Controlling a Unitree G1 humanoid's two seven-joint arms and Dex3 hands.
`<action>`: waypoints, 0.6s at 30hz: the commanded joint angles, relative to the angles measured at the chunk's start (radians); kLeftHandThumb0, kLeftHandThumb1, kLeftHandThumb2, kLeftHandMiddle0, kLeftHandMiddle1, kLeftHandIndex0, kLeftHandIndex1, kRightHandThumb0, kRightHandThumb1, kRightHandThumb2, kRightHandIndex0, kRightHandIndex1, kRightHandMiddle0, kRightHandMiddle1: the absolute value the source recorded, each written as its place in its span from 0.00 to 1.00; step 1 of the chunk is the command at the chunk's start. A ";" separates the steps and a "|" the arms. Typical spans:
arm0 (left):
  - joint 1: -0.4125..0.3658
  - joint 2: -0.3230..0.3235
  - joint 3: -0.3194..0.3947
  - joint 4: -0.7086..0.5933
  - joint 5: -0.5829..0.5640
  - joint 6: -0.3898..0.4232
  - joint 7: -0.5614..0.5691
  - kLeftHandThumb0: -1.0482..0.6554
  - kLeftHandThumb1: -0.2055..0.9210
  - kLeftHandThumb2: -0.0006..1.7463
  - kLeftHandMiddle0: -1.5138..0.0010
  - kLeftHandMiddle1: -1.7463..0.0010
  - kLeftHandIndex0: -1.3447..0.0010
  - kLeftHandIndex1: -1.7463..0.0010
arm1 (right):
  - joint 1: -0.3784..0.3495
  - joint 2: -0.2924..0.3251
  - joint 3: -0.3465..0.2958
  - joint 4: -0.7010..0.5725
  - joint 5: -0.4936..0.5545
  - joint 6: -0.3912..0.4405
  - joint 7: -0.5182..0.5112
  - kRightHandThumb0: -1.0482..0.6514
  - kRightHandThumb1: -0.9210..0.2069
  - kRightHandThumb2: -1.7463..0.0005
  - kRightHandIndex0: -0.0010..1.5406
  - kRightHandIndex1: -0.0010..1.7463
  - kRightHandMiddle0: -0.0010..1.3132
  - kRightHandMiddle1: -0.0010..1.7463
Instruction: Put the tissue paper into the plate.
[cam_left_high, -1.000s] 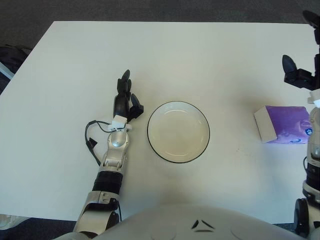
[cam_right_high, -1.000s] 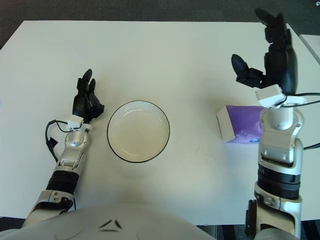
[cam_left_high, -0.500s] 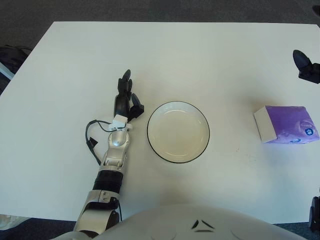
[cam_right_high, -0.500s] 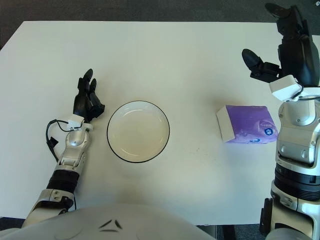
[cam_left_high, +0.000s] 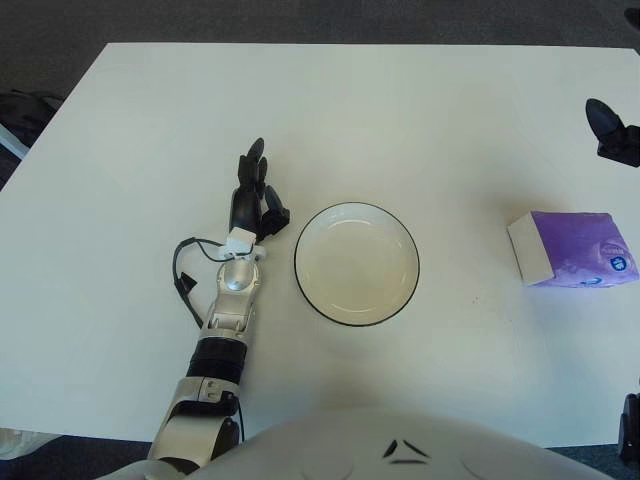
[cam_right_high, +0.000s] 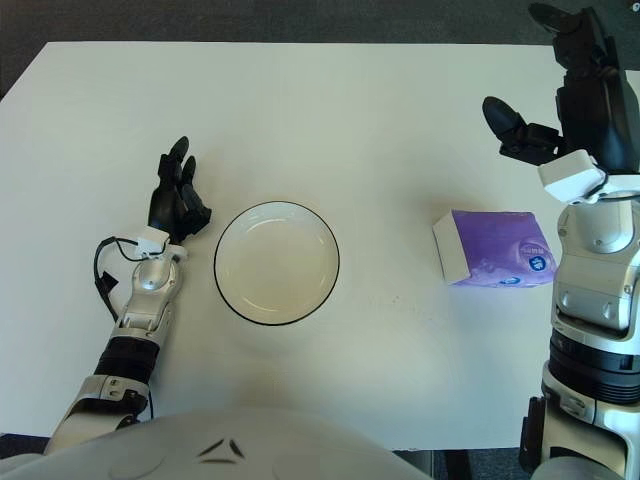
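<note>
Looking down over the white table (cam_right_high: 330, 120), I see the tissue paper (cam_right_high: 495, 247), a purple pack with a white end panel, lying flat on the tabletop on my right side, well apart from the plate (cam_right_high: 276, 263). The plate is round and pale with a thin dark rim, and it sits near the middle of the table with nothing in it.

My right hand (cam_right_high: 575, 85) is raised above the far right part of the table, beyond the tissue pack in the view. Its dark fingers (cam_right_high: 503, 115) are spread apart and grasp nothing; the thumb points out toward the middle of the table while the others reach away from me. The silver forearm runs down past the right end of the pack, and I cannot tell whether it touches it.

My left hand (cam_right_high: 176, 203) shows just beside the plate, on its left. Its fingers point away from me, loosely extended and holding nothing. A thin black cable (cam_right_high: 103, 283) loops out beside the left wrist.
</note>
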 joint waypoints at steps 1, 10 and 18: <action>0.075 -0.007 -0.013 0.099 0.004 0.013 -0.012 0.14 1.00 0.64 0.81 1.00 1.00 0.70 | 0.007 -0.006 -0.003 -0.017 -0.017 0.008 0.004 0.15 0.00 0.56 0.13 0.00 0.00 0.32; 0.066 -0.006 -0.013 0.107 -0.001 0.013 -0.013 0.14 1.00 0.64 0.80 0.99 1.00 0.70 | 0.003 -0.005 0.004 -0.020 -0.021 0.016 0.003 0.15 0.00 0.56 0.13 0.00 0.00 0.32; 0.060 -0.002 -0.010 0.114 -0.010 0.015 -0.022 0.14 1.00 0.64 0.81 1.00 1.00 0.71 | -0.005 -0.005 0.012 -0.019 -0.025 0.022 0.002 0.15 0.00 0.56 0.13 0.00 0.00 0.32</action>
